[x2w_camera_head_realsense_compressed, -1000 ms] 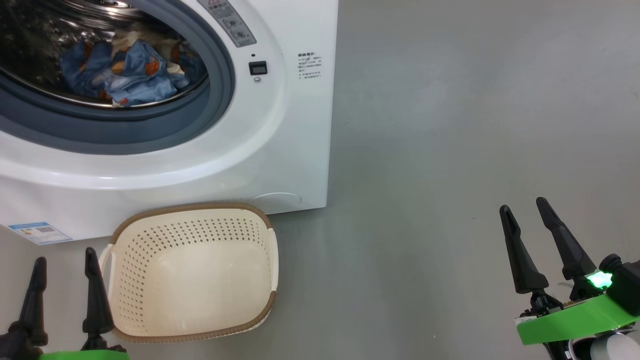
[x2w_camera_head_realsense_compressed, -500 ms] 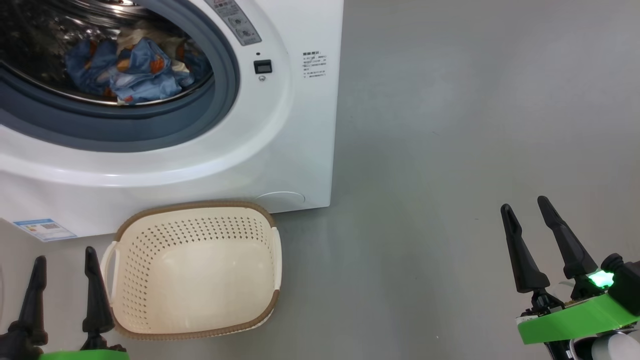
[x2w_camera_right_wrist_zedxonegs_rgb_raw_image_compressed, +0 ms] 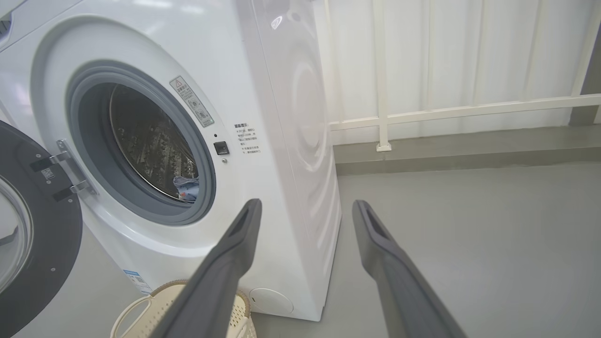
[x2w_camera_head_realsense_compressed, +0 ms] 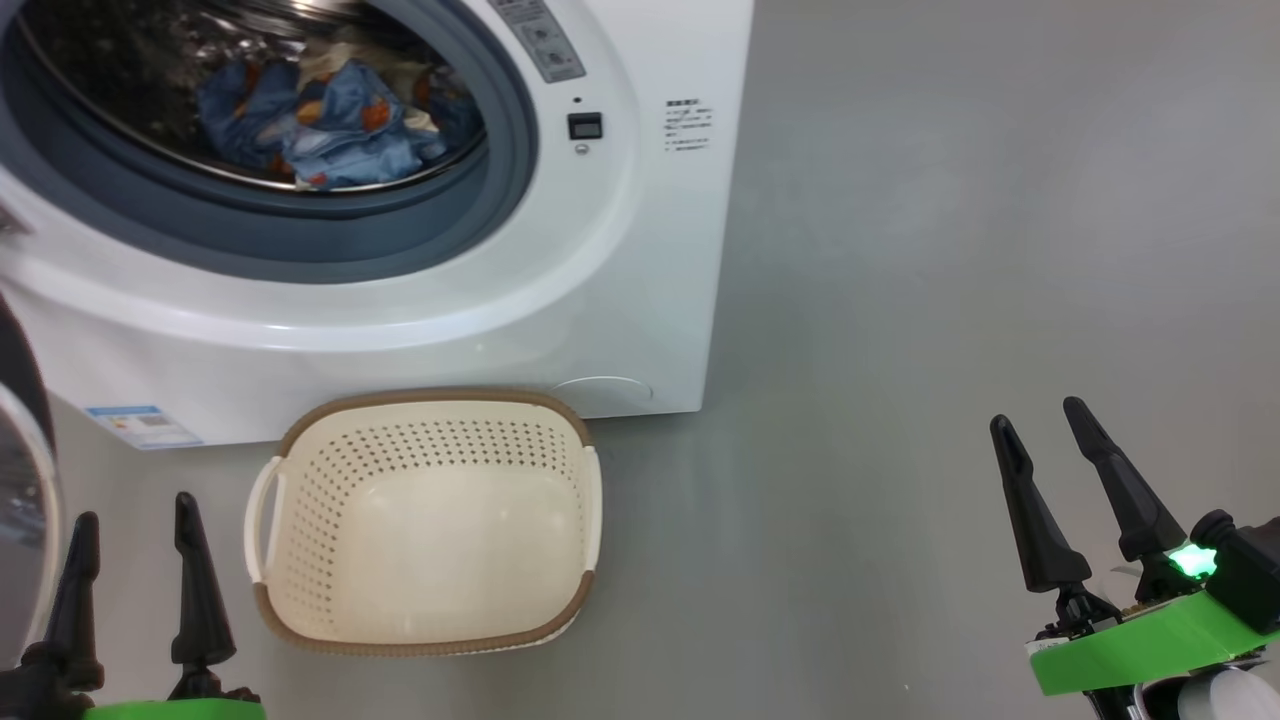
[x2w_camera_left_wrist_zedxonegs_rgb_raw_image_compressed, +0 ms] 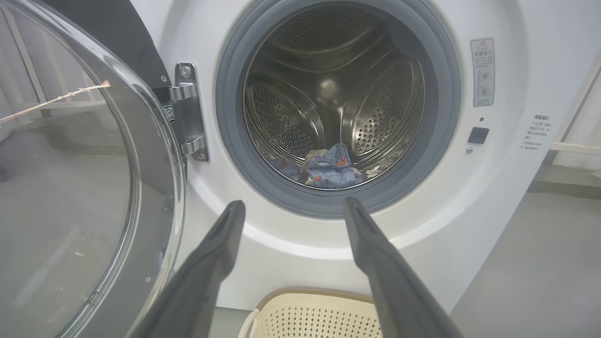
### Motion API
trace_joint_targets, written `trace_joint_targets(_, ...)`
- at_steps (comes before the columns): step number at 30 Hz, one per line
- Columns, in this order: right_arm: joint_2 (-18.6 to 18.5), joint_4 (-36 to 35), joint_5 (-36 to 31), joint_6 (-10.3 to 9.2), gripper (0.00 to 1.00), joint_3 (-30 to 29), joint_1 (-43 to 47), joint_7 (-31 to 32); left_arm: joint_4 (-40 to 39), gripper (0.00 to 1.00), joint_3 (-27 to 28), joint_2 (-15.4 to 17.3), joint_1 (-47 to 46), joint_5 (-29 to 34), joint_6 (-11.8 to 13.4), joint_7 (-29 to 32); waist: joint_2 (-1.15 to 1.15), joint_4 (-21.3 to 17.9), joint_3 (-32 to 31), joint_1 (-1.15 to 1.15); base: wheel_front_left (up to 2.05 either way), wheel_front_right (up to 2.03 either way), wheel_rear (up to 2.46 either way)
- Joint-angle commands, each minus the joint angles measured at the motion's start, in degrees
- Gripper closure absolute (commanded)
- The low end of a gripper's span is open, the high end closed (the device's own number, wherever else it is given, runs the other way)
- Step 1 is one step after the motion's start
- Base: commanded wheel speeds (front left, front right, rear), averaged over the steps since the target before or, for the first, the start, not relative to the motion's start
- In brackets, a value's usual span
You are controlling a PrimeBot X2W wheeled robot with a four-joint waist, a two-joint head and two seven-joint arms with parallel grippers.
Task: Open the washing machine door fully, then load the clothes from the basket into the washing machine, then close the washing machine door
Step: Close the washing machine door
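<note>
Now, your left gripper (x2w_camera_head_realsense_compressed: 135,506) and right gripper (x2w_camera_head_realsense_compressed: 1035,411) both hang low with fingers spread wide apart. At 3 o'clock of the left one, the basket (x2w_camera_head_realsense_compressed: 430,450) stands on the floor just before the washing machine (x2w_camera_head_realsense_compressed: 640,280). The clothes (x2w_camera_head_realsense_compressed: 330,125) lie in its drum at 12 o'clock, and the washing machine door (x2w_camera_left_wrist_zedxonegs_rgb_raw_image_compressed: 70,188) is swung open at 9.
</note>
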Motion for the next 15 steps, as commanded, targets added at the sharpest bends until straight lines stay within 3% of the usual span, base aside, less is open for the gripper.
trace_joint_targets(1,-1.3,-1.3,-0.3,0.32,0.00,1.2,-0.2,-0.5,-1.9,0.00,1.9,0.5,0.4,-0.8,-0.1,-0.4,0.00,1.1,0.0,0.00,0.00,0.00,0.00)
trace_joint_targets(15,-3.0,-0.5,0.0,0.32,0.00,3.6,-1.0,-0.5,-2.9,0.00,1.4,-0.6,2.0,-2.5,0.8,-0.4,0.00,9.6,-0.7,0.00,0.00,0.00,0.00)
